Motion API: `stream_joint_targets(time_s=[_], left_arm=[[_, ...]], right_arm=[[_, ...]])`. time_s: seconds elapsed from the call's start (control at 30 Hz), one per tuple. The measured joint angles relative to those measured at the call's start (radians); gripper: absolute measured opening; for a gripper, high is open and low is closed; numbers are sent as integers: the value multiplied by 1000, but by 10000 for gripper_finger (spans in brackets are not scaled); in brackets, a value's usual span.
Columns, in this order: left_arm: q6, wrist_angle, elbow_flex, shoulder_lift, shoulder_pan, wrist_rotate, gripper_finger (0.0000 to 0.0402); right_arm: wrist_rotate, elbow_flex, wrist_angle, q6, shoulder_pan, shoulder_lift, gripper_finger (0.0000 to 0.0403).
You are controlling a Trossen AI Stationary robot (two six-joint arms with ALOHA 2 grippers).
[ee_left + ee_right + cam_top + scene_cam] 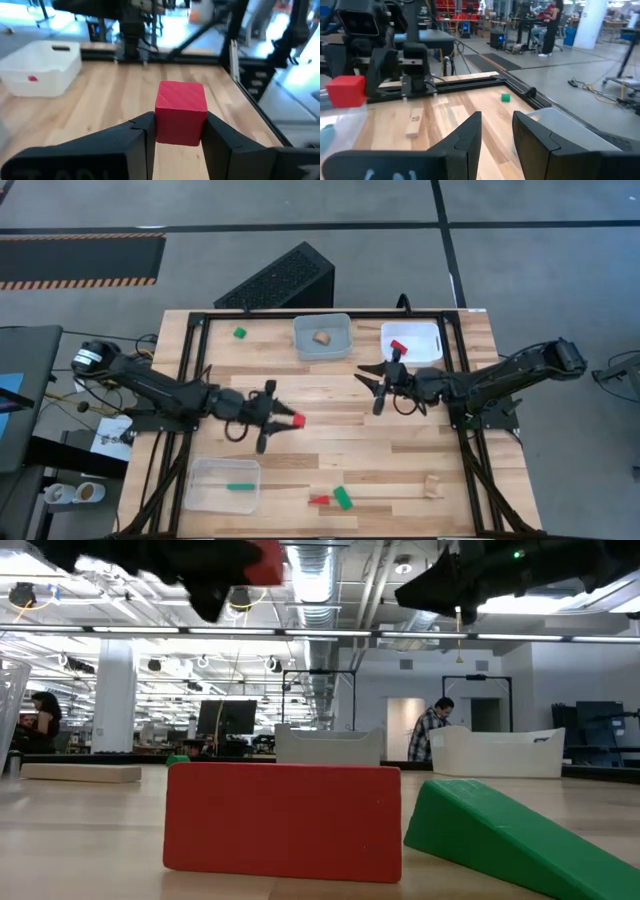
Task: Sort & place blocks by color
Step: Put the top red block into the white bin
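Gripping a red cube [180, 113] between its fingers, the left hand [283, 420] is held above the bench [330, 455], well apart from the white bin [432, 333]. A red block [398, 346] is seen inside that bin. Just beside the bin, the right hand [380, 384] is held empty, fingers parted.

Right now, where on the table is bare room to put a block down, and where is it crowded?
Free: the wood between the clear bin with a green bar and the red and green blocks at the near edge; also the strip between the small green cube and the left gripper. Crowded: around the right gripper beside the white bin.
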Motion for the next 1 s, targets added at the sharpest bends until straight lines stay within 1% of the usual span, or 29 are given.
stream_joint_targets(time_s=[0.03, 0.1, 0.17, 0.2, 0.3, 0.37, 0.47, 0.57, 0.6, 0.7, 0.77, 0.83, 0.9, 1.0], left_arm=[[-3, -24, 7, -15, -26, -50, 87], [28, -22, 20, -25, -68, -167, 87], [90, -19, 28, -22, -74, -235, 87], [108, -19, 37, -15, -65, -243, 87], [136, -12, 56, 6, -14, -225, 87], [148, -1, 64, 24, 18, -227, 87], [169, 39, 65, 54, 46, -265, 87], [214, 68, 63, 116, 53, -279, 87], [215, 78, 62, 142, 53, -298, 87], [266, 125, 62, 220, 48, -367, 87], [350, 196, 65, 283, 45, -416, 87], [435, 256, 77, 329, 42, -450, 87], [495, 304, 99, 363, 42, -454, 87], [567, 301, 130, 400, 42, -458, 87]], right_arm=[[0, 0, -1, -3, 3, -1, 133], [0, 0, 4, -5, 3, -2, 134], [1, 0, 38, -1, -7, -2, 134], [4, 0, 62, 5, -12, -2, 134], [-9, 0, 116, 36, -13, -2, 134], [-76, 0, 120, 84, -16, -2, 134], [-181, 0, 99, 170, -41, 2, 134], [-208, 0, 62, 217, -67, 10, 140], [-222, 0, 63, 235, -75, 16, 144], [-300, 0, 49, 293, -99, 57, 165], [-356, -1, 66, 331, -117, 88, 184], [-390, 1, 91, 377, -140, 136, 205], [-445, -1, 90, 409, -165, 181, 227], [-569, 1, 204, 459, -197, 256, 253]])
